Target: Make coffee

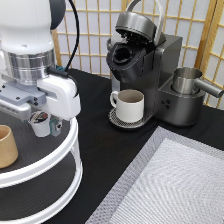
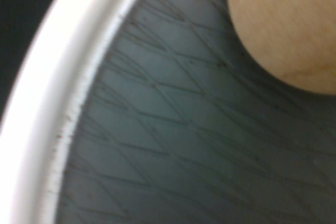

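Observation:
The coffee pod [image 1: 39, 125], small and white with a dark round top, stands low over the upper tier of a white two-tier turntable [image 1: 64, 159] at the exterior view's left. My gripper [image 1: 43, 129] is down around it and part open, with one dark finger [image 1: 54, 126] against its right side. The grey coffee machine [image 1: 150, 65] stands at the exterior view's top middle with its lid [image 1: 132, 22] raised. A cream-white handled mug [image 1: 129, 105] sits on its drip tray. The wrist view shows the turntable's dark mat [image 2: 172, 150] and white rim [image 2: 67, 100].
A tan handleless cup [image 1: 6, 146] stands on the upper tier left of the pod, and fills a corner of the wrist view [image 2: 292, 40]. A steel pitcher [image 1: 189, 80] sits on the machine's right side. A grey woven placemat [image 1: 170, 185] lies at the bottom right.

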You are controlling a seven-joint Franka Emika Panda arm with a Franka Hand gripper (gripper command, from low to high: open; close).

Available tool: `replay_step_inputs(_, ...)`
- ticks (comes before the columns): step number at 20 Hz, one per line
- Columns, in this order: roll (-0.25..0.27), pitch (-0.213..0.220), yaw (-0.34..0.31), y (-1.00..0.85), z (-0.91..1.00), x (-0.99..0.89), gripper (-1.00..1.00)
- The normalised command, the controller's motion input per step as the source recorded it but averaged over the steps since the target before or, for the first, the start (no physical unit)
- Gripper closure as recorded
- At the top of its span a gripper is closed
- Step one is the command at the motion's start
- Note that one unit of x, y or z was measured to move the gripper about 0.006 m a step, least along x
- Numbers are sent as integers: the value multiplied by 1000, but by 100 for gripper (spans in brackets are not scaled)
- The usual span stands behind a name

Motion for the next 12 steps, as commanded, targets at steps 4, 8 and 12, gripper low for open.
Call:
replay_step_inputs(4,-57,-67,90,120,231,-265,100)
replay_step_inputs(8,-41,-75,102,85,22,-218,100)
replay_step_inputs(12,-8,-70,136,24,-86,-176,100)
